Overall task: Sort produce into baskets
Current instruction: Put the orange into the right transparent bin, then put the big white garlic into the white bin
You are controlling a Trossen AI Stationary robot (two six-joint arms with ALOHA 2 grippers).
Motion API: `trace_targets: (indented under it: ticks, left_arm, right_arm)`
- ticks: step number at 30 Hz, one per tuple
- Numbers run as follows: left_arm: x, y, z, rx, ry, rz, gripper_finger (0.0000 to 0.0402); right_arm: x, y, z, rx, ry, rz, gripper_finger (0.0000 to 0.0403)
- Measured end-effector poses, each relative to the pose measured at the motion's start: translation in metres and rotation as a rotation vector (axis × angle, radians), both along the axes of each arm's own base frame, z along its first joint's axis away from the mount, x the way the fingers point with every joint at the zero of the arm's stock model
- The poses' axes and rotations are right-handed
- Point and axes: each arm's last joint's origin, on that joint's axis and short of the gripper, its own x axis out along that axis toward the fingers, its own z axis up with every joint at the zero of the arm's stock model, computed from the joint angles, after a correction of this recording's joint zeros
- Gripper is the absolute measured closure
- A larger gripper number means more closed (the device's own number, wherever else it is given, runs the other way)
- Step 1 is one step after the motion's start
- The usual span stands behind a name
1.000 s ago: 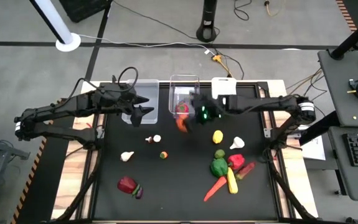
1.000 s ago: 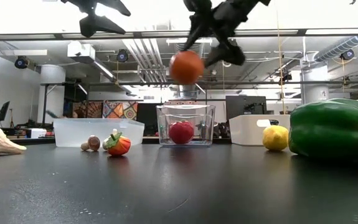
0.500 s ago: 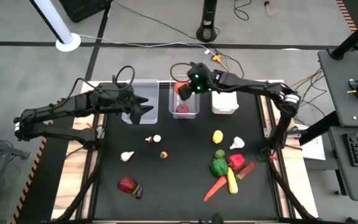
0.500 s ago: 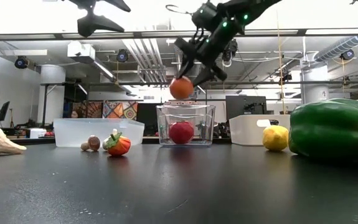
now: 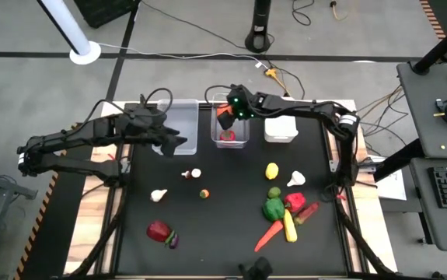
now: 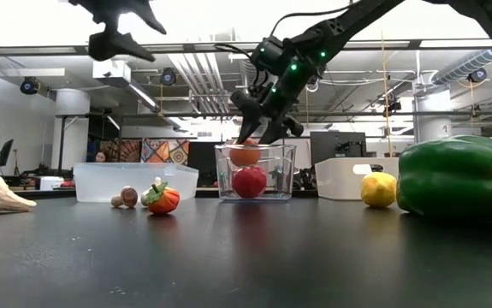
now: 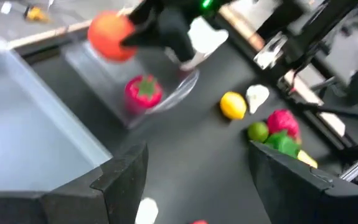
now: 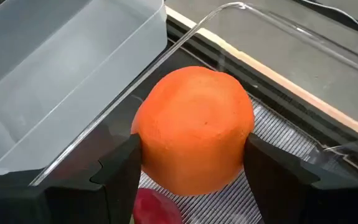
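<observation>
the right gripper [image 6: 258,137] is clamped on the orange [image 8: 194,130], one dark finger pressed to each side of it, holding it just inside the top of the middle clear basket [image 5: 230,141]. directly beneath the orange, on that basket's floor, sits a red strawberry-like piece [image 6: 249,182]; in the right wrist view only a sliver of it peeks out below the fruit. from above, the gripper's body hides most of the orange, so just an orange edge shows.

the left gripper [image 5: 178,141] hangs over the near edge of the frosted basket [image 5: 178,117], to the side of the right gripper, its fingers spread apart with nothing between them. in the low view it is cut off by the top of the picture.

the white basket [image 5: 281,129] stands on the other side of the right gripper. well away from both grippers, toward the table's front, lie a lemon [image 5: 272,170], a white garlic [image 5: 295,179], a green pepper [image 5: 274,208], a carrot [image 5: 268,235] and a yellow corn [image 5: 289,226], the last three bunched close together. a mushroom [image 5: 193,174] is small, and a pale shell-like piece [image 5: 158,195] i cannot identify.
</observation>
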Motion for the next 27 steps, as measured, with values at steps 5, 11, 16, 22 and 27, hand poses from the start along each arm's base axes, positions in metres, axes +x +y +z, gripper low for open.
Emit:
trace_targets:
  ticks: [5,11,16,22,27]
  left_arm:
    - [-0.006,-0.003,-0.009,-0.074,0.106,-0.037,0.0146]
    - [-0.013,-0.008,-0.017,-0.134,0.208,-0.075,0.0146]
    - [-0.019,-0.014,-0.023,-0.174,0.295,-0.080,0.0146]
    - [-0.028,-0.026,-0.032,-0.247,0.432,-0.071,0.0146]
    - [-0.029,-0.039,-0.042,-0.308,0.539,-0.057,0.0146]
  right_arm:
    - [0.000,0.000,0.000,0.000,0.002,0.010,0.0150]
    - [0.000,0.000,-0.003,0.037,0.002,0.002,0.0109]
    - [-0.002,0.001,-0.005,0.053,0.023,-0.004,0.0088]
    - [-0.004,0.003,0.001,0.085,-0.002,0.013,0.0093]
    - [-0.006,0.008,0.015,0.080,-0.036,0.027,0.0099]
